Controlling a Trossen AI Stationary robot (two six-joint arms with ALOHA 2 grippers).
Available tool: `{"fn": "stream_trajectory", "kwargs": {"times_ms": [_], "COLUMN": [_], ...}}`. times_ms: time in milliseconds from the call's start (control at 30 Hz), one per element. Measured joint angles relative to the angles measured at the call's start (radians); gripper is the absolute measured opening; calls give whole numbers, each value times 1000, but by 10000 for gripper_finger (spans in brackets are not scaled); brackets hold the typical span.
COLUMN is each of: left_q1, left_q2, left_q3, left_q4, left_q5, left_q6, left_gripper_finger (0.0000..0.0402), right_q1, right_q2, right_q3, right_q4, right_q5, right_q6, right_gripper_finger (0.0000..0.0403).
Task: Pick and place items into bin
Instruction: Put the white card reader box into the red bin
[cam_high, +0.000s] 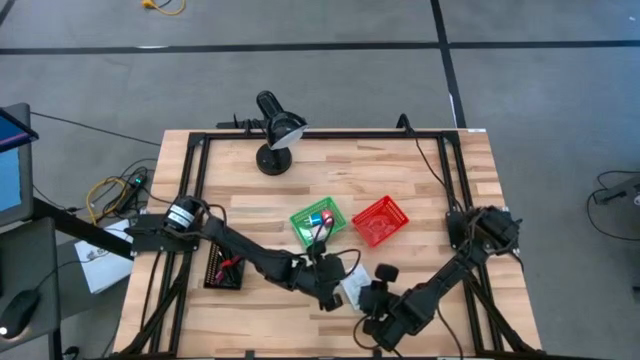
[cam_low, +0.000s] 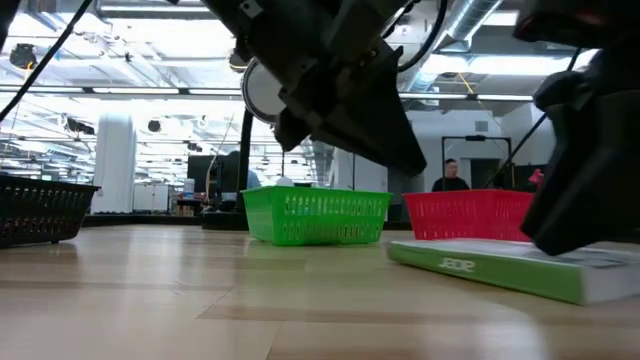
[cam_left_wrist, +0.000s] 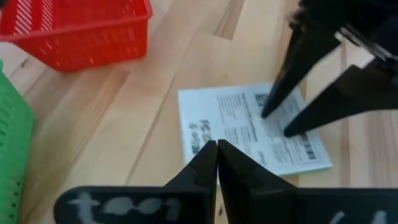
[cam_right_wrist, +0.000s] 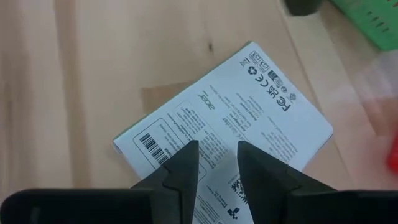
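A flat white box with a printed label and a green edge (cam_high: 352, 288) lies flat on the table near the front; it also shows in the low view (cam_low: 500, 268). My right gripper (cam_right_wrist: 217, 152) is open, its fingers pointing down at the box's label (cam_right_wrist: 249, 93). My left gripper (cam_left_wrist: 216, 149) is shut and empty, hovering just left of the box, clear of the table in the low view (cam_low: 400, 150). A green basket (cam_high: 318, 222) holds a blue cube and a red piece. A red basket (cam_high: 380, 220) stands beside it. My right gripper's two open fingertips (cam_left_wrist: 273, 106) come down slanting from the table's right onto the box's printed top face (cam_left_wrist: 249, 130). In the low view the dark finger (cam_low: 570, 200) appears to rest on the box top; I cannot tell if it truly touches. The box lies flat.
A black basket (cam_high: 222, 268) with red-and-black things stands at the left front. A black lamp-like stand (cam_high: 275, 140) is at the far edge. Bare wood lies between the baskets and the far rail. A person stands in the room beyond (cam_low: 450, 178).
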Motion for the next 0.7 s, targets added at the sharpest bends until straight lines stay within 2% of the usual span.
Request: {"fn": "stream_trajectory", "kwargs": {"times_ms": [233, 467, 700], "left_q1": [-18, -17, -16], "left_q2": [1, 1, 1], "left_q3": [-53, -110, -143], "left_q4": [27, 96, 135], "left_q5": [-79, -86, -93], "left_q6": [-87, -113, -132], "left_gripper_finger": [0, 0, 0], "right_q1": [-28, -33, -61], "right_q2": [0, -1, -1], "right_q3": [0, 0, 0], "right_q4": [9, 10, 77], "right_q5": [-21, -22, -31], "right_q6": [-7, -9, -112], "right_gripper_finger": [108, 108, 108]}}
